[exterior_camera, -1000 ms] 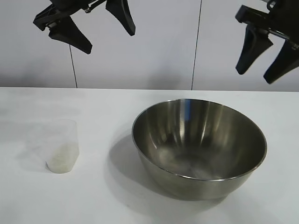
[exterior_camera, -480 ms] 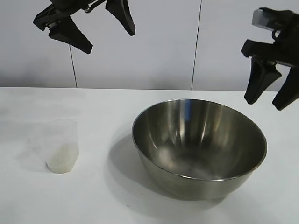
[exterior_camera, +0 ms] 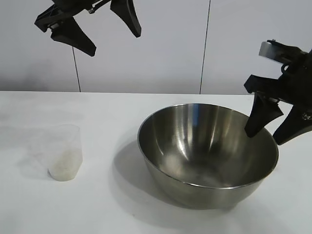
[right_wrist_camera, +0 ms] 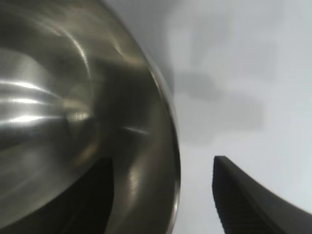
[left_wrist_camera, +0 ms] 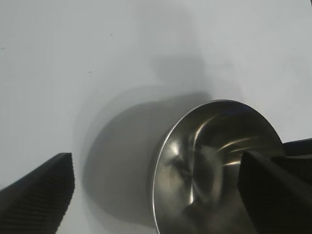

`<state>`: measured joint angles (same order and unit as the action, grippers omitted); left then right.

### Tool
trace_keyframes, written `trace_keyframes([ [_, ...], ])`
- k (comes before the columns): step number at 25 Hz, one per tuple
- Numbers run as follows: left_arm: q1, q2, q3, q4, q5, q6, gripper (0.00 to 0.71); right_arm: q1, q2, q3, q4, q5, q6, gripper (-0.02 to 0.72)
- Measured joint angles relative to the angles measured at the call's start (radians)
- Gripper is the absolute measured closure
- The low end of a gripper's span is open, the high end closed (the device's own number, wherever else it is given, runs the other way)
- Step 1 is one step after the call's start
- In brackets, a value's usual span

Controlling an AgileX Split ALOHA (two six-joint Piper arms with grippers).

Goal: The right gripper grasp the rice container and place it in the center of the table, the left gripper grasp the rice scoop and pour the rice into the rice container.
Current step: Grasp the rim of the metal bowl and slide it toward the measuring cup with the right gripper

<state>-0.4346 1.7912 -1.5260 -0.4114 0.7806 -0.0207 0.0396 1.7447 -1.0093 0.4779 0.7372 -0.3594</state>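
Left gripper [exterior_camera: 92,29] hangs high over the left side of the table [exterior_camera: 107,112], fingers spread wide, holding nothing.

Below it, near the table's left edge, the rice scoop [exterior_camera: 64,152] stands upright: a translucent plastic cup, with a low layer of rice [exterior_camera: 63,167] in the bottom. Nothing touches it.

Right of centre sits the rice container [exterior_camera: 208,152], a large shiny steel bowl, upright on the tabletop, well apart from the scoop. Interior looks bare apart from reflections.

Right gripper [exterior_camera: 267,131] is low at the bowl's right rim, pointing steeply down, jaws parted and not clamped on anything. One finger [exterior_camera: 261,117] is in front of the bowl's inner wall, the other [exterior_camera: 293,126] outside it; the right wrist view shows the rim [right_wrist_camera: 171,146] between the two fingers. Whether either finger touches the metal cannot be told.
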Motion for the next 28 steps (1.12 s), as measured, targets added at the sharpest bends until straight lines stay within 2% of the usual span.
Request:
trace_keyframes([
  [5,0.000,0.000,0.000,0.000,0.000,0.000,0.053,0.000,0.077,0.001,0.059,-0.046,-0.018,0.295],
  [7,0.000,0.000,0.000,0.000,0.000,0.000,0.053,0.000,0.091,0.001,0.070,-0.060,-0.026,0.328],
  [8,0.000,0.000,0.000,0.000,0.000,0.000,0.053,0.000,0.094,0.001,0.073,-0.060,-0.029,0.379],
  [11,0.000,0.000,0.000,0.000,0.000,0.000,0.053,0.000,0.094,0.001,0.083,-0.059,-0.031,0.598],
  [13,0.000,0.000,0.000,0.000,0.000,0.000,0.053,0.000,0.095,0.001,0.075,-0.056,-0.036,0.656],
  [16,0.000,0.000,0.000,0.000,0.000,0.000,0.053,0.000,0.098,0.002,0.072,-0.052,-0.038,0.680],
  [18,0.000,0.000,0.000,0.000,0.000,0.000,0.053,0.000,0.098,0.002,0.085,-0.038,-0.066,0.683],
  [23,0.000,0.000,0.000,0.000,0.000,0.000,0.053,0.000,0.075,0.001,0.224,0.027,-0.200,0.684],
  [25,0.000,0.000,0.000,0.000,0.000,0.000,0.053,0.000,0.054,-0.011,0.264,0.062,-0.222,0.684],
  [28,0.000,0.000,0.000,0.000,0.000,0.000,0.053,0.006,0.036,-0.045,0.283,0.090,-0.219,0.684],
])
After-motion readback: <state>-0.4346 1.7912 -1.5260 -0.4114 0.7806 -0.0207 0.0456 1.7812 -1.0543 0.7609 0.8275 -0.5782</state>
